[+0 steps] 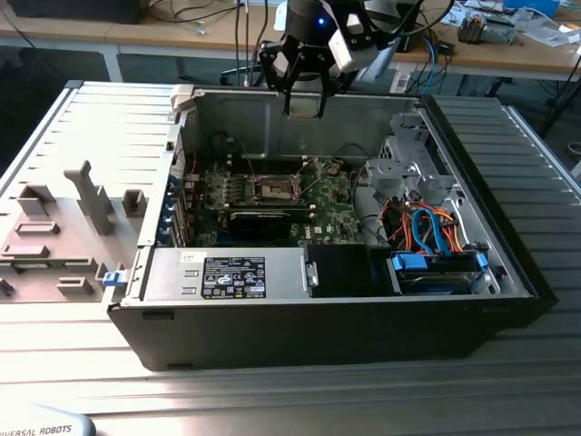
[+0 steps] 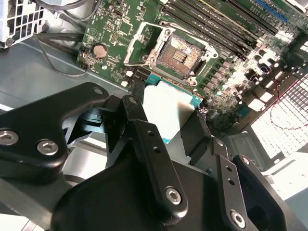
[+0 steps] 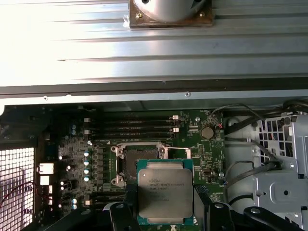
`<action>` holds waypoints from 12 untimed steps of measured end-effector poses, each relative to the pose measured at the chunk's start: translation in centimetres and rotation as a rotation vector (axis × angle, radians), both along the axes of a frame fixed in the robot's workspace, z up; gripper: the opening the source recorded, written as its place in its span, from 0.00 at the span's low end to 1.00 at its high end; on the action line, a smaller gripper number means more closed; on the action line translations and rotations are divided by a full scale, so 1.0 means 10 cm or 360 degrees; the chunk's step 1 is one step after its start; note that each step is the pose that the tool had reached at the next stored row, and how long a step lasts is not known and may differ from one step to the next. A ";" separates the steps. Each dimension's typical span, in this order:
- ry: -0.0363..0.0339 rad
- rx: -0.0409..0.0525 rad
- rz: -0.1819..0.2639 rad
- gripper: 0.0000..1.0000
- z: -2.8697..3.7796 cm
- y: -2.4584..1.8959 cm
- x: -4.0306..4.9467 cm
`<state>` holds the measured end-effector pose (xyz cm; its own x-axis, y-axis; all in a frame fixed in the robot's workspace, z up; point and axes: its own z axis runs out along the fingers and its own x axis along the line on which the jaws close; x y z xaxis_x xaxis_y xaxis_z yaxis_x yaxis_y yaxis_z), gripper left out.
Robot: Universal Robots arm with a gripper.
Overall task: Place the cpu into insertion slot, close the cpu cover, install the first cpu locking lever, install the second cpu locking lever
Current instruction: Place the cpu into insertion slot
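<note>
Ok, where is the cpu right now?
The cpu is gripped in the gripper, held above the motherboard beside the open socket in both wrist views; in the exterior view the gripper hangs by the case's far wall.

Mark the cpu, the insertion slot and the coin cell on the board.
cpu (image 3: 165,190), first wrist view, middle of its silvery metal top.
insertion slot (image 2: 180,57), second wrist view, centre of the bare contact field.
coin cell (image 2: 99,50), second wrist view, middle of its round face.
</note>
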<state>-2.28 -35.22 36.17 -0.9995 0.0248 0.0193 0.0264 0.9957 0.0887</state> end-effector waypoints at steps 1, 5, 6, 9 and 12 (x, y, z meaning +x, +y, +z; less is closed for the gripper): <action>0.0000 0.0000 0.0000 0.54 -0.001 0.000 0.000; 0.0000 0.0000 0.0000 0.54 -0.004 0.000 0.000; 0.0000 0.0000 0.0000 0.54 -0.007 0.000 0.000; 0.0000 0.0000 0.0000 0.54 -0.012 0.000 0.000; 0.0000 0.0000 0.0000 0.54 -0.019 0.000 -0.001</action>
